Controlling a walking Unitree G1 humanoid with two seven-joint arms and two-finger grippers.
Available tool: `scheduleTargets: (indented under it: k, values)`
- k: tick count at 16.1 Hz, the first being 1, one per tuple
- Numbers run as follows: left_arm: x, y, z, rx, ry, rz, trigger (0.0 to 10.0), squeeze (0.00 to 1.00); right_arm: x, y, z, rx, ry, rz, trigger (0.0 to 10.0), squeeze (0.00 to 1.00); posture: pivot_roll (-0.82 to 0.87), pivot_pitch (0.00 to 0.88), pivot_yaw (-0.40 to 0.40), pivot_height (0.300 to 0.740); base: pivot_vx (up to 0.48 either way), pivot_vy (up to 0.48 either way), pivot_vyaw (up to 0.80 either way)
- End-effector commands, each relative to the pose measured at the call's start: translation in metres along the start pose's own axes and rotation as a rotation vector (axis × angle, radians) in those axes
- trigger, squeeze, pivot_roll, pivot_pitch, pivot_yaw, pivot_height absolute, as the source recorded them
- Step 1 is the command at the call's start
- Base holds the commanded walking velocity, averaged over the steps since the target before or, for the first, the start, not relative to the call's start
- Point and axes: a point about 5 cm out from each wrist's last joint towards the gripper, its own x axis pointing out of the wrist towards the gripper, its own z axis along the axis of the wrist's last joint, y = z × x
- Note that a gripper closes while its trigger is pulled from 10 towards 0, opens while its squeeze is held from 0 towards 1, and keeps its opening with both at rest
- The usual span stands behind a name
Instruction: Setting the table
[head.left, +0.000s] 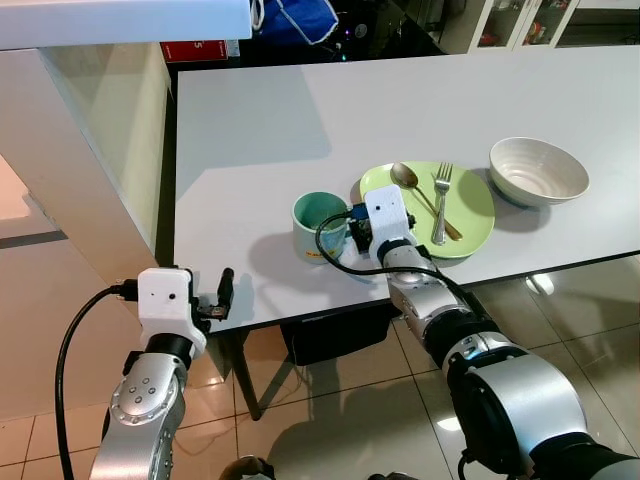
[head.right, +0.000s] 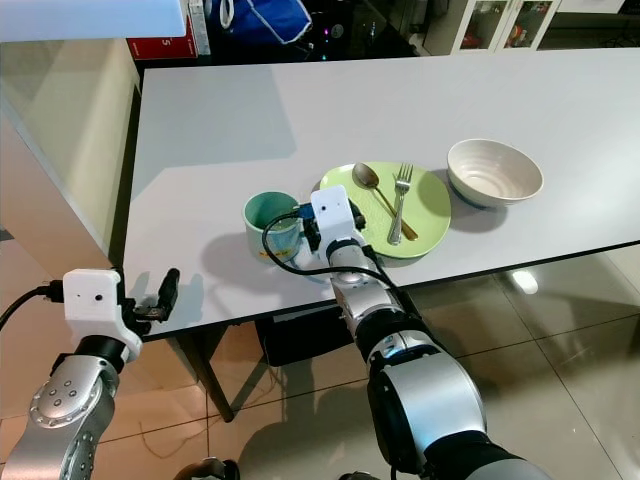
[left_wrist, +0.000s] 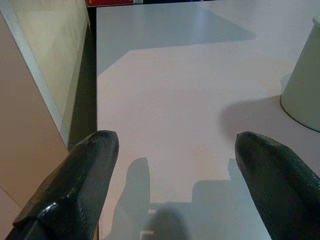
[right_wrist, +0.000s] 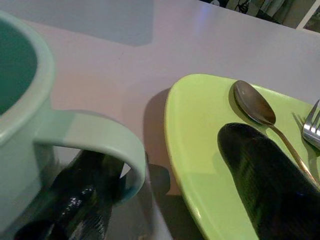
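A pale green mug (head.left: 320, 225) stands near the white table's (head.left: 300, 110) front edge, just left of a lime green plate (head.left: 475, 215). On the plate lie a spoon (head.left: 408, 180) and a fork (head.left: 441, 200). A white bowl (head.left: 537, 170) sits to the plate's right. My right gripper (right_wrist: 165, 150) is open at the mug's handle (right_wrist: 115, 137), with one finger under the handle loop and the other over the plate's rim. My left gripper (head.left: 222, 295) is open at the table's front left edge, holding nothing, and the mug (left_wrist: 305, 85) stands off to its side.
A tall cream counter wall (head.left: 90, 150) stands close along the table's left side, leaving a narrow dark gap. A blue bag (head.left: 295, 20) and a red box (head.left: 195, 48) lie beyond the table's far edge. Tiled floor (head.left: 580, 300) lies in front.
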Motion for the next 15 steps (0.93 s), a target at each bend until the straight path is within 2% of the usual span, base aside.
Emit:
scheduleTargets:
  k: [1,9,11,12,14,15]
  values:
    - [0.001,-0.002,0.001,0.007,-0.001,-0.003,10.0,0.0,0.004,-0.001,0.009,-0.016,-0.008,-0.002,10.0,0.0,0.14,0.085,-0.034,0.74,0.0,0.0,0.0]
    - [0.001,-0.004,0.0,0.002,-0.001,-0.008,10.0,0.0,0.004,0.007,0.016,-0.002,-0.042,0.021,10.0,0.0,0.13,0.088,-0.034,0.74,0.0,0.0,0.0]
    - [0.001,-0.004,0.001,0.002,-0.001,-0.009,10.0,0.0,0.004,0.01,0.014,0.063,-0.021,0.032,10.0,0.0,0.13,0.09,-0.034,0.74,0.0,0.0,0.0]
    - [0.001,-0.005,0.001,0.002,-0.002,-0.01,10.0,0.0,0.003,0.009,0.009,0.139,0.013,0.027,10.0,0.0,0.13,0.091,-0.034,0.74,0.0,0.0,0.0]
    - [0.001,-0.005,0.001,0.002,-0.002,-0.011,10.0,0.0,0.003,0.009,0.005,0.201,0.041,0.025,10.0,0.0,0.13,0.091,-0.032,0.74,0.0,0.0,0.0]
    - [0.001,-0.005,0.001,0.002,-0.002,-0.011,10.0,0.0,0.002,0.007,0.002,0.201,0.051,0.016,10.0,0.0,0.12,0.091,-0.031,0.74,0.0,0.0,0.0]
